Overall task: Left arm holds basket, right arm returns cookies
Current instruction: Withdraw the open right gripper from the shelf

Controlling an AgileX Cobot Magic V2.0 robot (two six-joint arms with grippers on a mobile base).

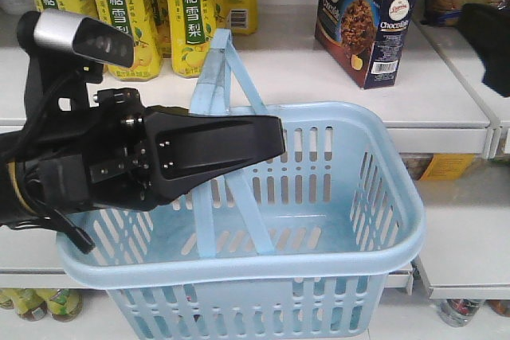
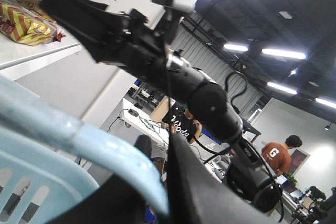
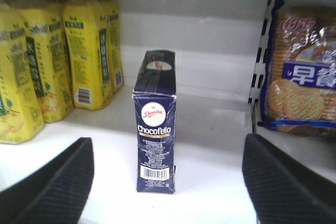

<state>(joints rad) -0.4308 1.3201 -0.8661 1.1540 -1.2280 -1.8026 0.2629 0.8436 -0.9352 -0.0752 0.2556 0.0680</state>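
Observation:
The light blue basket (image 1: 343, 220) hangs in front of the shelves with nothing showing inside it. My left gripper (image 1: 267, 145) is shut on its two thin handles, which rise behind the broad black jaw. In the left wrist view a pale blue handle (image 2: 105, 150) runs between the black jaws of my left gripper (image 2: 157, 198). The cookies (image 3: 155, 145), a dark navy Chocofello box, stand upright on the white shelf (image 3: 210, 182), free of any grip. My right gripper (image 3: 165, 182) is open wide, one finger on each side, well back from the box. The cookies (image 1: 366, 25) also show at the top right.
Yellow drink bottles (image 3: 52, 61) stand left of the box. Biscuit packets (image 3: 302, 72) lie right of a slotted divider (image 3: 262, 61). Red packets (image 2: 26, 22) sit on a shelf. People (image 2: 278, 153) stand in the background.

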